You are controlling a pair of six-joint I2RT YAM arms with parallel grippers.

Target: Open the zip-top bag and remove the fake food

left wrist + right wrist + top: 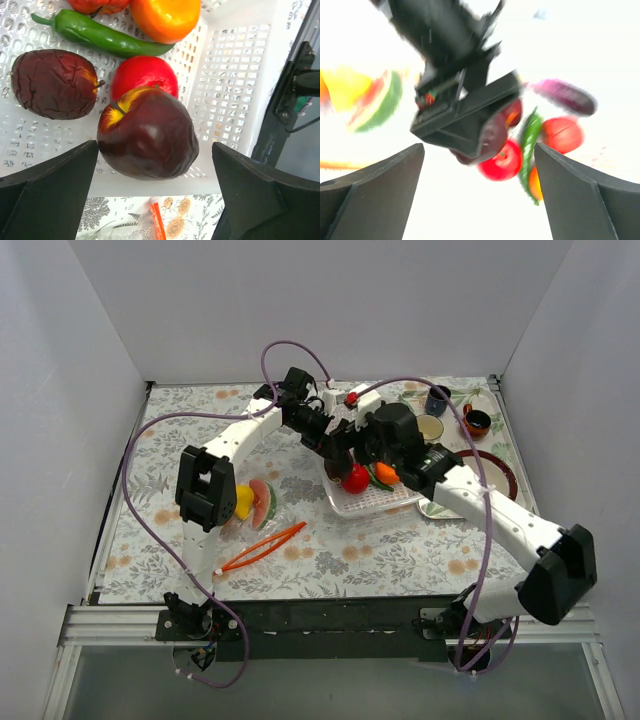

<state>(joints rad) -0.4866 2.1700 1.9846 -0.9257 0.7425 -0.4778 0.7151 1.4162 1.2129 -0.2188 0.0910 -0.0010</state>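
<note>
So the left gripper [155, 150] is hanging right over the white basket [235, 65] with its jaws spread wide. A dark red apple [147, 132] sits between the two fingers, and there's a gap on each side, so nothing is actually held. Most of the fake food [355, 478] is in that basket: next to the apple there's a red ball [143, 75], a long green pepper [100, 35], an orange [165, 17] and a wrinkly dark purple-brown piece [52, 82]. The right gripper [479, 145] is wide too and holds nothing; it hovers just beside the left one, looking down at it, though that view is blurry and washed out. The zip-top bag [265, 545] lies flat on the flowery table [400, 550], left of the basket and near the left arm's elbow, its red-orange strip pointing toward the basket. A yellow piece [242, 502] and a watermelon-looking slice [262, 502] sit by the bag, but can't tell if they're inside the plastic. A couple of mugs [437, 398] stand at the far right.
</note>
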